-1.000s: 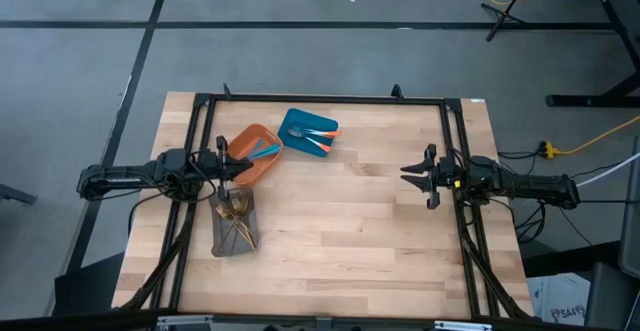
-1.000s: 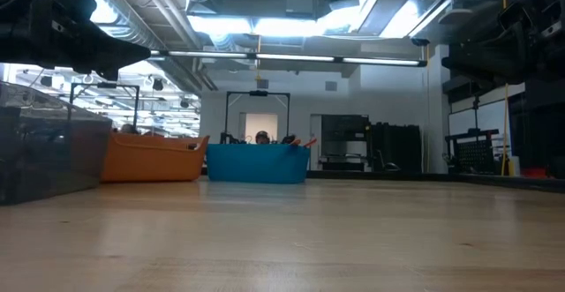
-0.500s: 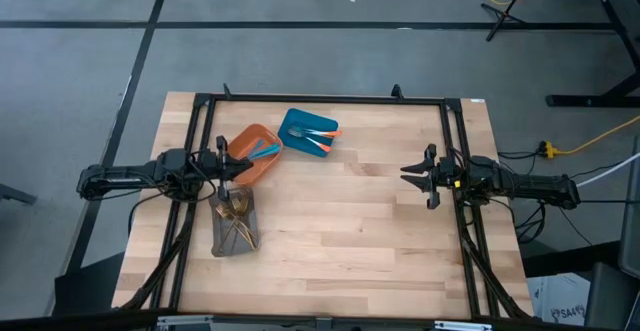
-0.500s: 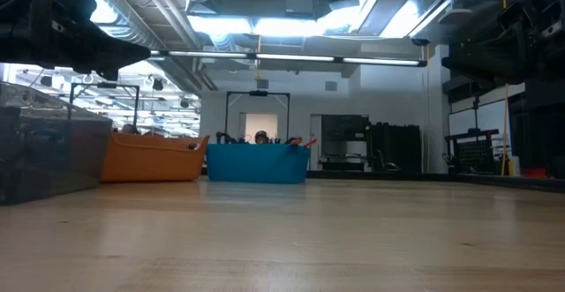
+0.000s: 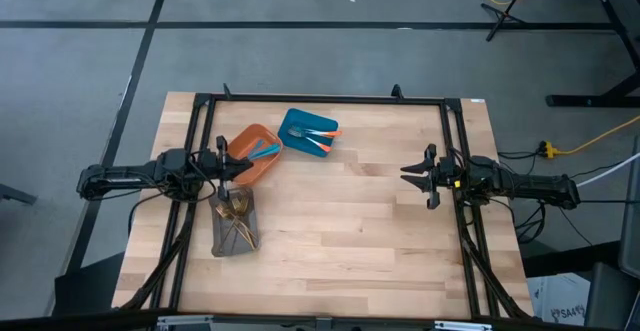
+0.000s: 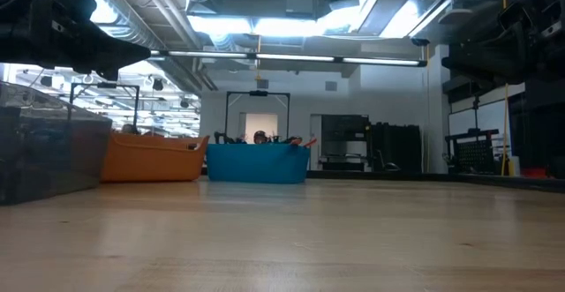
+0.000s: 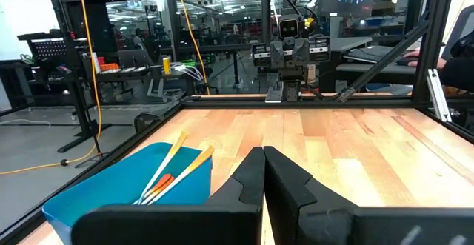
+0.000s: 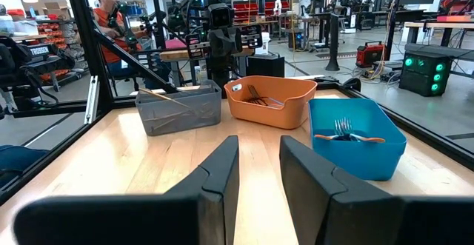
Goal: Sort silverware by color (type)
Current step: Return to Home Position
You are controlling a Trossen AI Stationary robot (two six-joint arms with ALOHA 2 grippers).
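- Three trays stand grouped on the left half of the worktop (image 5: 350, 236). The orange tray (image 8: 270, 110) is in the middle, the blue tray (image 8: 355, 160) is just beside one corner of it, and the grey tray (image 8: 178, 115) is close on its other side.
- All the silverware in view lies inside these trays, and none of it is in either pincer.
- Blue-handled pieces (image 5: 266, 150) lie in the orange tray, slanted across its floor.
- Orange-handled pieces (image 5: 320, 131) lie in the blue tray. In the low view their handle ends show just above its rim.
- Gold pieces (image 5: 236, 219) lie heaped in the grey tray, and one leans on its wall with an end past the rim.
- The exact count in each tray cannot be told.
- Left pincer (image 7: 263, 155): at the worktop's left side, raised off the wood, beside the orange and grey trays and pointing toward the right arm. Its fingers are pressed together with only a thin seam between them, and nothing is held.
- Right pincer (image 5: 404, 172): at the worktop's right side, well apart from all three trays, raised and pointing toward them. Its fingers (image 8: 215, 172) stand parallel with a narrow gap between them, and nothing is held.
- Both arms reach level over the worktop from opposite sides, facing each other.
- Beyond the worktop, the right wrist view shows a person (image 8: 111, 19) in an orange top, near the left arm's base.
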